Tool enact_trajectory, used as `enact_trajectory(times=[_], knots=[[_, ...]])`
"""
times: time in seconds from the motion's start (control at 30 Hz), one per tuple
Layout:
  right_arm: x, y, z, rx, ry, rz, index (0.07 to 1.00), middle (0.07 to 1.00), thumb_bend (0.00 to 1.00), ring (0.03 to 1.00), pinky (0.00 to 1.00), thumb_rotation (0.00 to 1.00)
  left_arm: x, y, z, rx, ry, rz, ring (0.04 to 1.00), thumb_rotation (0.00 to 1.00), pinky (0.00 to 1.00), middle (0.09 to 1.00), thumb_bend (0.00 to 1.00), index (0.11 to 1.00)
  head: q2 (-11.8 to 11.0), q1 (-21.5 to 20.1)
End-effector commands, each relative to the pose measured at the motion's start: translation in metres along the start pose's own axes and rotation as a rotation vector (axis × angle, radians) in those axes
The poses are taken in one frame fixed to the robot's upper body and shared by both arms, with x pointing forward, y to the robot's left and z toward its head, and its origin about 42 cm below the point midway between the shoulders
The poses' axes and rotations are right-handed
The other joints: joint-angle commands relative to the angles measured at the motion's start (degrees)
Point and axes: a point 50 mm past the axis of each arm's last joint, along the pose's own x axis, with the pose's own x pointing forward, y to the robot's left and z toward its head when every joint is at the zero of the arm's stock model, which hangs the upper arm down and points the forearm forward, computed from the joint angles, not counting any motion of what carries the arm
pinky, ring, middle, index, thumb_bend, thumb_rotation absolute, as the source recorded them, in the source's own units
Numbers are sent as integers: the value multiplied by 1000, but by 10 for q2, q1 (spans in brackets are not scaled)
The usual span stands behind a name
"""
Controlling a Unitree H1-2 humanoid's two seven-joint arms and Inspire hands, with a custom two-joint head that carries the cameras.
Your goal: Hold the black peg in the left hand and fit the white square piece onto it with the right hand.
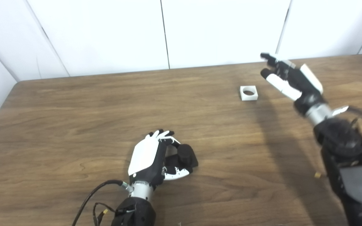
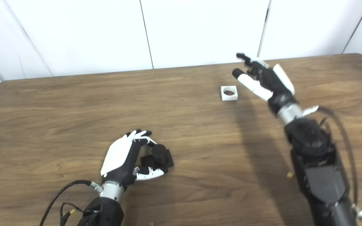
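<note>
The black peg (image 1: 186, 154) stands on the wooden table (image 1: 74, 119) near the front middle. My left hand (image 1: 151, 157) is curled around it, fingers above and thumb below, touching the peg. The white square piece (image 1: 249, 93), with a round hole through it, lies flat at the back right of the table. My right hand (image 1: 289, 80) hovers just to the right of that piece, raised off the table, open, with its fingers spread and pointing left. Nothing is between its fingers.
White wall panels (image 1: 168, 31) stand behind the table's far edge. A small tan scrap (image 1: 317, 174) lies beside my right forearm. The left arm's cables (image 1: 93, 194) trail at the front edge.
</note>
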Motion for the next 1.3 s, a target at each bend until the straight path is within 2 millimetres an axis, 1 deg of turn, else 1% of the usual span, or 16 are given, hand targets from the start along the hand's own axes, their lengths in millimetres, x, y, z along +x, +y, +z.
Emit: enact_trajectory(times=[0.0, 0.1, 0.17, 0.3, 0.37, 0.4, 0.47, 0.5, 0.57, 0.6, 0.7, 0.87, 1.1, 1.27], knots=[[21, -18, 20, -177, -35, -22, 793, 914, 779, 936, 902, 383, 0, -11, -4, 17, 12, -57, 961, 75, 985, 875, 518, 491, 0, -4], [36, -28, 23, -315, -24, -11, 767, 919, 817, 931, 885, 351, 1, -11, -4, 12, 11, -54, 960, 74, 969, 875, 519, 491, -1, -8], [46, -32, 24, -370, -19, 1, 751, 924, 840, 928, 858, 311, 1, -11, -4, 10, 13, -54, 959, 73, 965, 874, 519, 491, -1, -8], [71, -40, 26, -509, -21, 43, 722, 917, 883, 931, 814, 258, 0, -11, -5, 2, 8, -59, 958, 74, 924, 878, 518, 491, -3, -12], [78, -41, 24, -561, -16, 67, 716, 921, 884, 946, 821, 247, 0, -12, -6, 6, 6, -60, 960, 74, 922, 879, 518, 491, -4, -13], [83, -41, 23, -597, -8, 81, 717, 930, 884, 958, 858, 256, 0, -12, -6, 9, 5, -60, 955, 74, 910, 877, 517, 491, -4, -12], [88, -40, 22, -645, 1, 101, 717, 938, 889, 971, 914, 247, 0, -13, -5, 7, 7, -61, 957, 74, 918, 877, 517, 491, -4, -12], [90, -40, 21, -654, 1, 108, 717, 939, 891, 974, 926, 244, 0, -13, -5, 8, 7, -61, 958, 74, 920, 877, 517, 491, -4, -12], [93, -38, 20, -663, 4, 121, 716, 940, 898, 994, 989, 219, -1, -12, -5, 8, 7, -60, 955, 75, 914, 876, 518, 491, -4, -12], [94, -38, 20, -667, 5, 126, 715, 940, 905, 997, 995, 218, -1, -12, -5, 7, 6, -59, 955, 75, 914, 876, 518, 491, -4, -12], [97, -36, 19, -677, 3, 140, 711, 936, 920, 1000, 1000, 212, -1, -11, -5, 7, 4, -57, 958, 75, 915, 878, 517, 491, -5, -14], [100, -32, 16, -716, 11, 173, 718, 940, 923, 1000, 1000, 242, 1, -12, -4, 4, 4, -52, 960, 74, 891, 878, 518, 491, -6, -15], [103, -26, 15, -781, 21, 215, 699, 945, 929, 1000, 1000, 274, 2, -12, -3, -2, 2, -50, 961, 73, 909, 879, 518, 491, -4, -17], [102, -21, 14, -801, 41, 244, 688, 946, 932, 1000, 1000, 278, 3, -13, -1, -1, 1, -47, 958, 74, 899, 880, 518, 491, -4, -15]])
